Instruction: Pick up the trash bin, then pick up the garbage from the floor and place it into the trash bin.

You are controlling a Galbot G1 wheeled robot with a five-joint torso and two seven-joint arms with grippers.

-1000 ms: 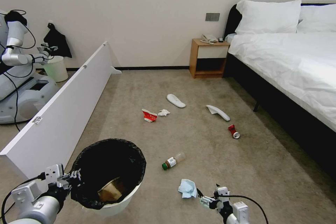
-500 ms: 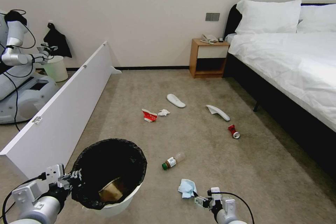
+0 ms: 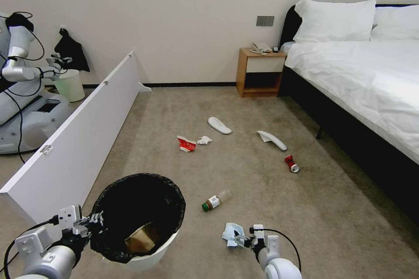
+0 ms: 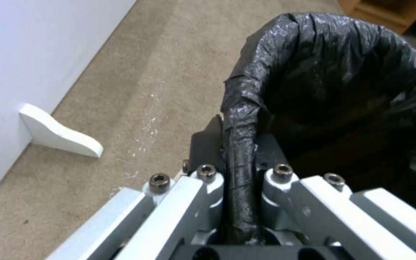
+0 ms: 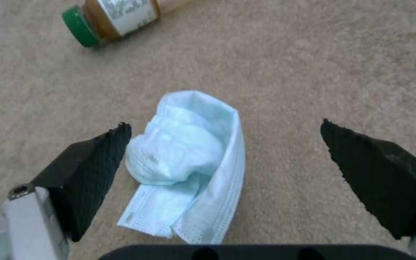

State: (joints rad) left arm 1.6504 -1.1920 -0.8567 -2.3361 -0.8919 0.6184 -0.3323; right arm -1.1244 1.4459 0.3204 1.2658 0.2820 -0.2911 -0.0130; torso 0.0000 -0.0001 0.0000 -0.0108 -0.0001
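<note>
On carpet — two slippers, one bottle.

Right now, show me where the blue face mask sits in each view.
Head view: blue face mask on the carpet, just ahead of the open right gripper.
Right wrist view: mask between the fingertips, nearer one.
Left wrist view: not in it.
Shared landmark: green-capped bottle lying beyond the mask.

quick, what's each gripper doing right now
Left gripper: shut on the trash bin rim.
Right gripper: open, around the blue face mask.
</note>
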